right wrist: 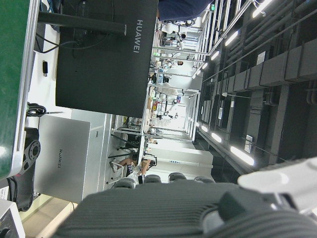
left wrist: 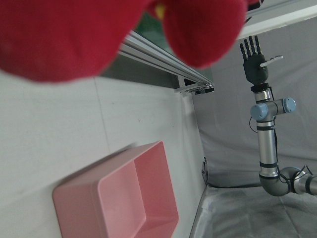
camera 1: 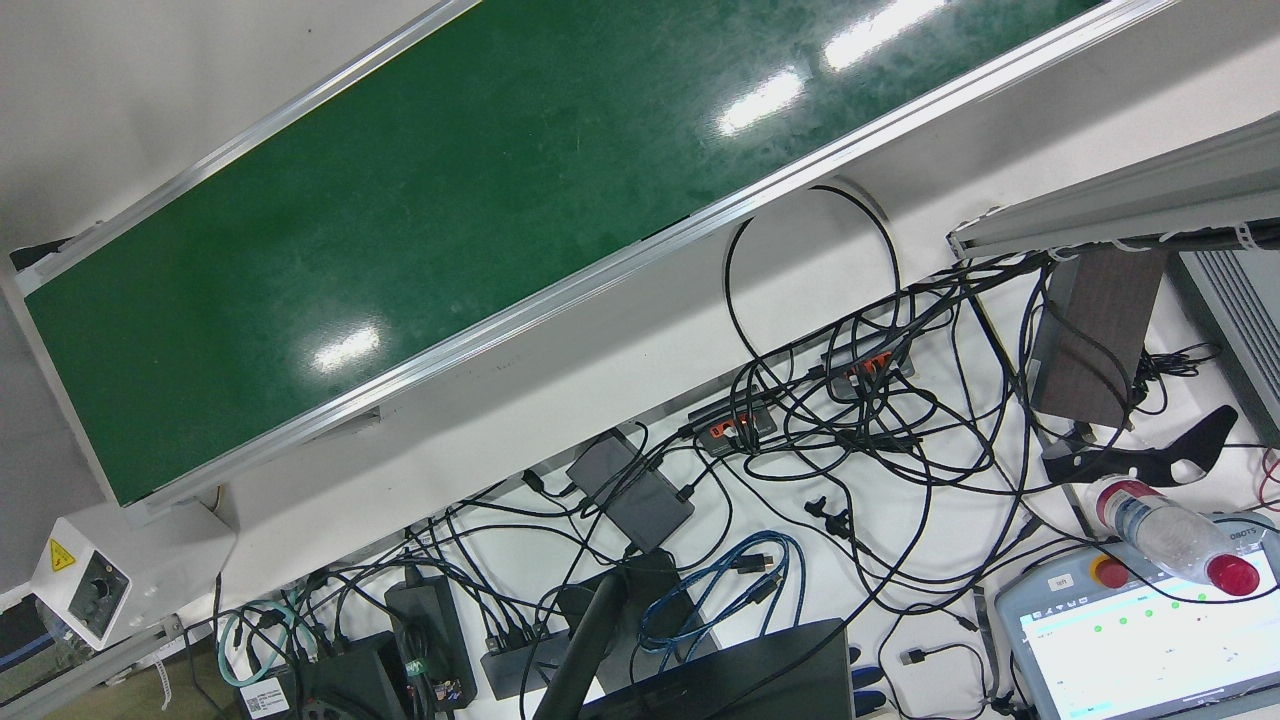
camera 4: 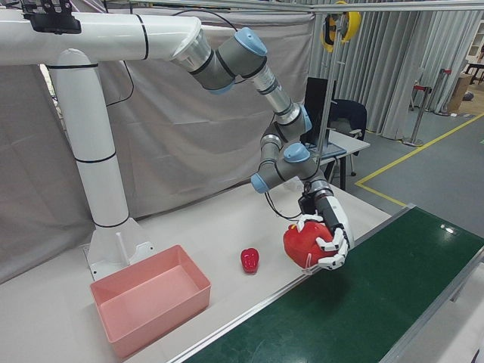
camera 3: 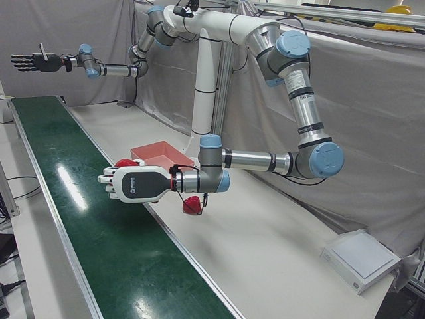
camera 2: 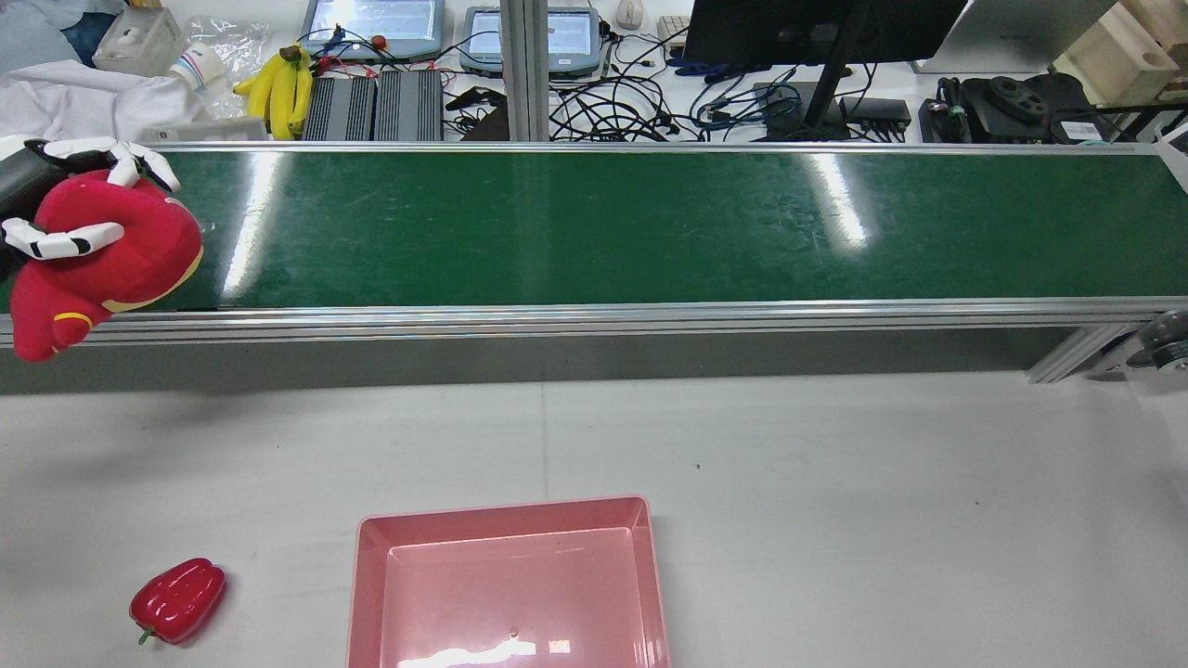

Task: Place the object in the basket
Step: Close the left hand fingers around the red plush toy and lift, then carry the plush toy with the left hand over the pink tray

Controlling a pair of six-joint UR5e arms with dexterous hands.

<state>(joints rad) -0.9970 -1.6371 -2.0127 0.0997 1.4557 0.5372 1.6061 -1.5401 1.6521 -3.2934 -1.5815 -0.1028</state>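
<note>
My left hand (camera 2: 65, 199) is shut on a red plush toy (camera 2: 102, 255) and holds it in the air over the near rail of the green belt (camera 2: 594, 223), at its left end. The right-front view shows the same hand (camera 4: 330, 243) wrapped around the toy (camera 4: 300, 244). The left hand view is about a quarter filled by the toy (left wrist: 74, 34). The pink basket (camera 2: 371, 594) stands empty on the grey table, near its front edge, also seen as basket (camera 4: 113, 318). My right hand (camera 3: 33, 62) is open and held high beyond the belt's far end, holding nothing.
A red bell pepper (camera 2: 176, 601) lies on the table left of the basket, pepper (camera 4: 249, 259). Behind the belt are monitors, cables (camera 1: 850, 440), bananas (camera 2: 278, 88) and a water bottle (camera 1: 1170, 535). The belt (camera 1: 450, 220) carries nothing.
</note>
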